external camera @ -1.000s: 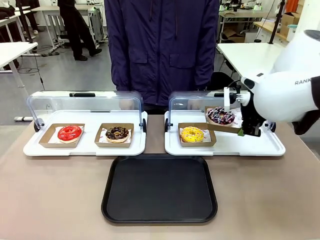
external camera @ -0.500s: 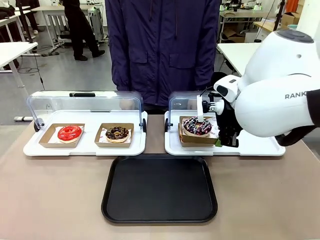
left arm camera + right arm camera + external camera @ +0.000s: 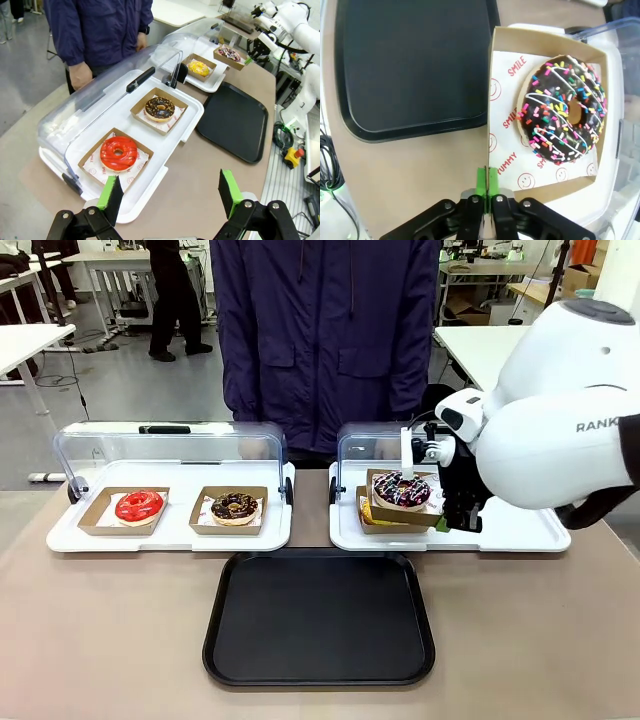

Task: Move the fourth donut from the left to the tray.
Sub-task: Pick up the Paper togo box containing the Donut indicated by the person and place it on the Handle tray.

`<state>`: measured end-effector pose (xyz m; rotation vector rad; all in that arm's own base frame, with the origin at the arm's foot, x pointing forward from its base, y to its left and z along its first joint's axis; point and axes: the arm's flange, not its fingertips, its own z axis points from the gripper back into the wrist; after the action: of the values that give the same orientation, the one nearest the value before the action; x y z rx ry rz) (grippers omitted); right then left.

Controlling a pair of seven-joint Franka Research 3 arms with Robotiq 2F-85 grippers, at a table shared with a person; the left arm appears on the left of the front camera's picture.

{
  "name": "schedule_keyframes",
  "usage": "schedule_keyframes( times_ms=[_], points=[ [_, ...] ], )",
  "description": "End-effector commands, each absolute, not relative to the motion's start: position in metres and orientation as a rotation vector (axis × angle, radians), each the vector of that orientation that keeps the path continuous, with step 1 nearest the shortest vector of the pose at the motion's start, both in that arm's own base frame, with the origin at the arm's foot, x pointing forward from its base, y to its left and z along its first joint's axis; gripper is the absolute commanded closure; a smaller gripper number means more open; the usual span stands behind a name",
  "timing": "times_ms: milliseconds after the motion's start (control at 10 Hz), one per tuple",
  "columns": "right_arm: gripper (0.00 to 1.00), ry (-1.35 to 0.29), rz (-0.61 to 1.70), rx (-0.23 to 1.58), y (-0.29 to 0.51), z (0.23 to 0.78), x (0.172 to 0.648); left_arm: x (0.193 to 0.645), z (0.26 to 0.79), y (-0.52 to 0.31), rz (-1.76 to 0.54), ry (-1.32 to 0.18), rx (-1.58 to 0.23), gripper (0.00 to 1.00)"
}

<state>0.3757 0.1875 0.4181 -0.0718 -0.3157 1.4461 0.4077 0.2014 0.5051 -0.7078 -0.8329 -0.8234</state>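
Chocolate-iced sprinkled donut [image 3: 402,489] rides in its cardboard holder [image 3: 492,90], lifted above the yellow donut [image 3: 199,68]. Left claw [image 3: 169,192] hangs wide open, empty, far off. Right claw [image 3: 487,187] pinches the holder's rim. Black tray [image 3: 319,616] lies down-left of it; the right wrist view shows the pinch.

- The table [image 3: 120,640] is viewed from the robot's edge, facing the person.
- The black tray [image 3: 231,120] is shared by both wrist views, obliquely and from close above.
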Motion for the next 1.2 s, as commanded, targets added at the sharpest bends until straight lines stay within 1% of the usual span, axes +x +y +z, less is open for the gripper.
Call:
schedule_keyframes(
  times_ms=[0,400,500,800,1100],
  points=[
    [0.98,-0.303,1.391,-0.153,0.228,0.407,0.349,0.407,0.505,0.202,-0.84,-0.843,-0.714,0.0],
    [0.98,-0.343,1.315,-0.14,0.276,0.39,0.31,0.407,0.505,0.202,-0.84,-0.843,-0.714,0.0],
    [0.98,-0.366,1.335,-0.128,0.29,0.385,0.297,0.407,0.505,0.202,-0.84,-0.843,-0.714,0.0],
    [0.98,-0.404,1.412,-0.14,0.311,0.372,0.281,0.407,0.505,0.202,-0.84,-0.843,-0.714,0.0],
    [0.98,-0.367,1.492,-0.136,0.324,0.348,0.272,0.407,0.505,0.202,-0.84,-0.843,-0.714,0.0]
  ],
)
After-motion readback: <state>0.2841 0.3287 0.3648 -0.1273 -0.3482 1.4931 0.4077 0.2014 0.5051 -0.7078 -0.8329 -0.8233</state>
